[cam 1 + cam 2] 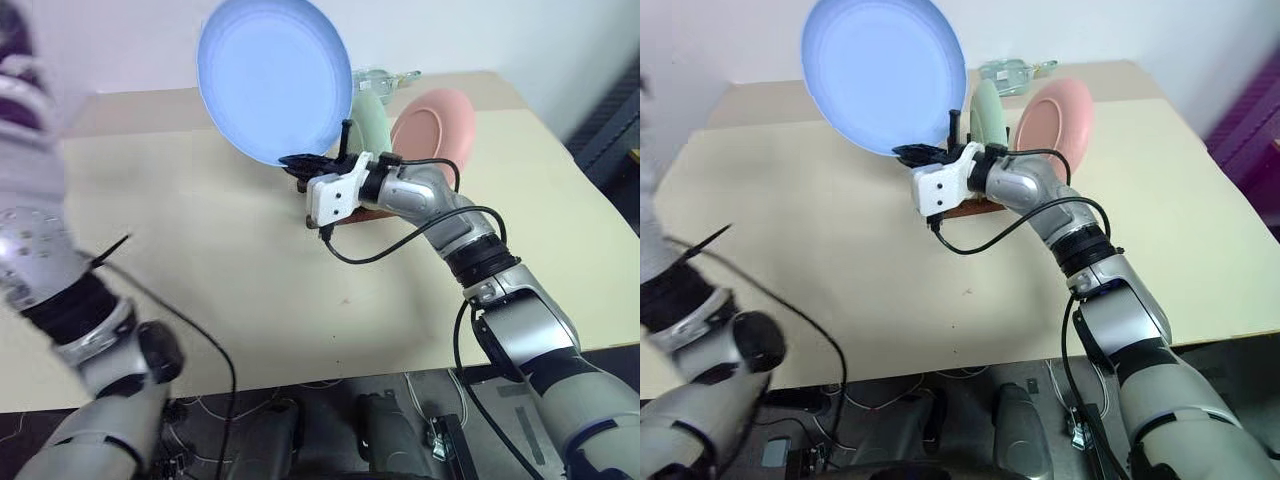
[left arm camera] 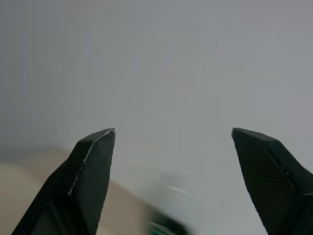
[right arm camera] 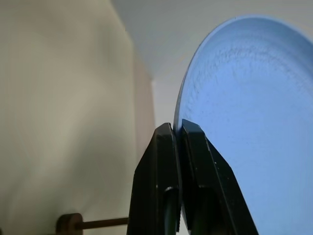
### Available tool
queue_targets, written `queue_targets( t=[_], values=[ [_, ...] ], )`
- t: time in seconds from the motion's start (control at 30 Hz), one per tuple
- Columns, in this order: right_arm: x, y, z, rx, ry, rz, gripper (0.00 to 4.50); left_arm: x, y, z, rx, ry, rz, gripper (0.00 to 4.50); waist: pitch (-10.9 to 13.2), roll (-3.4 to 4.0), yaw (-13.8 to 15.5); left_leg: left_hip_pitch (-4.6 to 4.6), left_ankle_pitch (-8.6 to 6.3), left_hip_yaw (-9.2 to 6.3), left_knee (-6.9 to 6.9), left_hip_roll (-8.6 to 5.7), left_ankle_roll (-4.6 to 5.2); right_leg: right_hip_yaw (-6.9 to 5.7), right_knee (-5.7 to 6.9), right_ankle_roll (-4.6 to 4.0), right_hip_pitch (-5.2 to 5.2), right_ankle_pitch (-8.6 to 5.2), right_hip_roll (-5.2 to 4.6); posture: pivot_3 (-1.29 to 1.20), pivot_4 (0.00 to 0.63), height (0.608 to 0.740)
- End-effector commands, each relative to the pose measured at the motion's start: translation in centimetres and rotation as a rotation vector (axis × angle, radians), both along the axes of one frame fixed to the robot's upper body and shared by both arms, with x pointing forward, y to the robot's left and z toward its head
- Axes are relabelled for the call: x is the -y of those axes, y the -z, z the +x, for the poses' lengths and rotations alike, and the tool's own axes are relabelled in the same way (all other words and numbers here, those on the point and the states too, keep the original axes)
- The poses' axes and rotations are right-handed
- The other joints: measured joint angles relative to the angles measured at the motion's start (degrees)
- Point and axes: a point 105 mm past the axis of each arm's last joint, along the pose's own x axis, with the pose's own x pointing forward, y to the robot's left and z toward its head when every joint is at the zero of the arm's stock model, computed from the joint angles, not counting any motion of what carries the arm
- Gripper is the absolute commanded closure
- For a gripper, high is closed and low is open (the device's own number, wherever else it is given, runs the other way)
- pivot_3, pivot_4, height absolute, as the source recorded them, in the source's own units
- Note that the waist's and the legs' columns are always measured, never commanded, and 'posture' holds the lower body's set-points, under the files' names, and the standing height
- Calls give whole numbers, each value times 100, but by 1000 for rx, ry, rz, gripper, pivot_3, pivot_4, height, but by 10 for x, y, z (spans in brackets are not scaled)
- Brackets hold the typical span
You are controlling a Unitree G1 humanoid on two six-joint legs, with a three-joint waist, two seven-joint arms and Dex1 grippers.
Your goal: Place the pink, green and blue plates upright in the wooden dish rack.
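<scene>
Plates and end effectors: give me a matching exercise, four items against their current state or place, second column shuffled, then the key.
Column one:
1. blue plate
2. green plate
3. left end effector
4. right end effector

Column two:
A. open, nothing between its fingers
B. standing in the wooden dish rack, next to the pink plate
C. held up by its rim, above the table
D. shut on a plate's edge

Pairs: 1-C, 2-B, 3-A, 4-D

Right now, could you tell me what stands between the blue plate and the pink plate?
The green plate, upright in the wooden dish rack, seen in both eye views.
</scene>
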Motion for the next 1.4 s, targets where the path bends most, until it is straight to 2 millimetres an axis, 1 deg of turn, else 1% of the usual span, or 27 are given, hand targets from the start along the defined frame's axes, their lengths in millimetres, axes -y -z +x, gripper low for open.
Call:
queue_targets(
  t=[0.03, 0.07, 0.1, 0.13, 0.17, 0.2, 0.23, 0.27, 0.3, 0.33, 0.37, 0.4, 0.47, 0.53, 0.6, 0.73, 0.83, 0.97, 1.1, 1.17, 1.2, 1.23, 1.27, 1.3, 1.33, 1.37, 1.4],
  values=[
    [-1, -64, -31, -152, -217, 300, 4500, 11, 33, 14, -214, 0, 278, 498, 0, -3, 27, -3, 0, -8, 4, -2, 0, -1, -1, 0, 2, 0, 1, 0, 150, 740],
    [7, -82, -38, -334, -311, 443, 4500, 31, 64, 24, -312, 107, 374, 498, 1, 1, 40, -5, 0, -13, 8, -1, 1, 0, -2, -1, 6, 1, 4, 0, 150, 740],
    [11, -91, -46, -468, -400, 516, 4500, 46, 87, 27, -373, 191, 433, 498, 3, 7, 78, -4, -1, -15, 7, -3, 2, 2, -2, -1, 6, 1, 3, 0, 150, 740],
    [14, -95, -51, -549, -450, 547, 4500, 56, 99, 29, -396, 248, 464, 498, 3, 7, 137, -3, -3, -16, 8, -3, 5, 5, -1, -1, 8, 1, 3, 0, 150, 740],
    [19, -103, -54, -659, -499, 616, 4500, 69, 114, 30, -410, 342, 434, 498, 1, 4, 164, -4, -11, -21, 9, -2, 18, 6, -2, -2, 10, 1, 4, 0, 150, 740],
    [24, -107, -54, -790, -549, 674, 4500, 97, 135, 29, -449, 482, 493, 498, 0, 1, 176, -5, -26, -37, 16, -2, 41, 6, -7, -2, 14, 1, 12, 0, 150, 740],
    [28, -112, -54, -900, -589, 726, 4500, 125, 155, 23, -486, 619, 575, 498, -3, -3, 180, -9, -33, -48, 22, -1, 36, 7, -10, -3, 13, 0, 19, 0, 150, 740],
    [30, -114, -55, -973, -613, 752, 4500, 144, 169, 16, -510, 713, 634, 498, -1, 0, 179, -9, -36, -51, 23, 2, 30, 13, -11, -8, 16, 3, 23, 0, 150, 740],
    [30, -112, -52, -1065, -611, 776, 4500, 162, 185, 7, -540, 817, 700, 498, 1, 3, 170, -9, -37, -47, 21, 1, 29, 23, -9, -11, 19, 3, 23, 0, 150, 740],
    [29, -111, -50, -1110, -602, 794, 4500, 176, 195, 0, -541, 892, 742, 498, 1, 5, 145, -9, -38, -41, 17, 2, 28, 35, -9, -22, 13, -1, 26, 0, 150, 740],
    [28, -108, -47, -1170, -591, 808, 4500, 186, 201, -3, -538, 941, 726, 498, 4, 11, 140, -9, -38, -32, 10, 4, 27, 50, -7, -29, 4, -4, 28, 0, 150, 740],
    [28, -106, -44, -1213, -580, 830, 4500, 194, 202, -5, -516, 986, 678, 498, 5, 17, 132, -9, -37, -26, 0, 5, 27, 60, -7, -31, -5, -4, 30, 0, 150, 740],
    [30, -105, -35, -1285, -547, 890, 4500, 208, 197, -7, -461, 1044, 634, 498, 5, 20, 110, -10, -28, -18, -16, 11, 39, 86, -5, -24, -30, 5, 42, 0, 150, 740],
    [30, -103, -28, -1334, -515, 927, 4500, 215, 194, -9, -440, 1080, 636, 498, 5, 20, 103, -12, -22, -10, -29, 32, 30, 89, -4, -34, -47, 12, 49, 0, 150, 740],
    [32, -97, -18, -1432, -481, 982, 4500, 222, 192, -11, -426, 1109, 632, 498, 5, 20, 105, -12, -13, -2, -48, 44, 16, 90, -4, -44, -60, 16, 54, 0, 150, 740],
    [33, -81, 0, -1546, -375, 1033, 4500, 225, 192, -11, -423, 1122, 623, 498, 5, 20, 118, -13, -7, 2, -50, 54, 7, 92, -7, -55, -60, 23, 67, 0, 150, 740],
    [32, -73, 6, -1585, -334, 1043, 4500, 227, 193, -12, -424, 1136, 623, 498, 5, 20, 120, -13, -7, 3, -48, 55, 8, 91, -8, -56, -59, 24, 71, 0, 150, 740],
    [30, -52, 25, -1655, -200, 1089, 4500, 229, 192, -14, -420, 1143, 624, 498, 4, 20, 113, -13, -6, 8, -49, 56, 8, 91, -7, -56, -60, 24, 74, 0, 150, 740],
    [30, -45, 34, -1682, -156, 1110, 4500, 230, 193, -13, -421, 1145, 620, 498, 4, 20, 114, -13, -6, 9, -48, 57, 8, 90, -7, -57, -60, 25, 76, 0, 150, 740],
    [30, -46, 36, -1659, -147, 1115, 3885, 230, 193, -14, -420, 1147, 618, 401, 5, 21, 113, -13, -6, 10, -48, 57, 8, 90, -7, -57, -60, 25, 77, 0, 150, 740],
    [31, -49, 38, -1620, -141, 1113, 3578, 231, 193, -14, -420, 1148, 616, 401, 5, 21, 112, -13, -6, 10, -48, 57, 8, 90, -7, -56, -60, 25, 77, 0, 150, 740],
    [32, -54, 37, -1563, -146, 1098, 3132, 231, 194, -15, -421, 1150, 613, 401, 5, 21, 113, -13, -6, 11, -48, 57, 8, 90, -7, -56, -61, 25, 78, 0, 150, 740],
    [32, -58, 37, -1524, -152, 1085, 2525, 232, 194, -16, -422, 1151, 611, 401, 5, 21, 110, -13, -6, 11, -48, 57, 8, 90, -7, -56, -61, 25, 78, 0, 150, 740],
    [32, -60, 36, -1500, -156, 1075, 2026, 232, 194, -16, -423, 1151, 611, 401, 5, 21, 107, -13, -6, 11, -48, 57, 8, 90, -7, -56, -61, 25, 79, 0, 150, 740],
    [32, -65, 35, -1456, -165, 1060, 1618, 232, 194, -16, -423, 1151, 609, 401, 5, 21, 107, -13, -6, 12, -48, 57, 8, 89, -7, -56, -61, 25, 79, 0, 150, 740],
    [32, -72, 31, -1378, -168, 1020, 1113, 231, 195, -17, -426, 1154, 605, 401, 5, 21, 109, -13, -6, 12, -48, 57, 8, 89, -7, -56, -61, 25, 79, 0, 150, 740],
    [32, -77, 28, -1322, -172, 987, 1113, 231, 195, -18, -428, 1156, 602, 401, 5, 21, 108, -13, -6, 12, -48, 57, 8, 89, -6, -56, -61, 25, 79, 0, 150, 740]
  ],
)
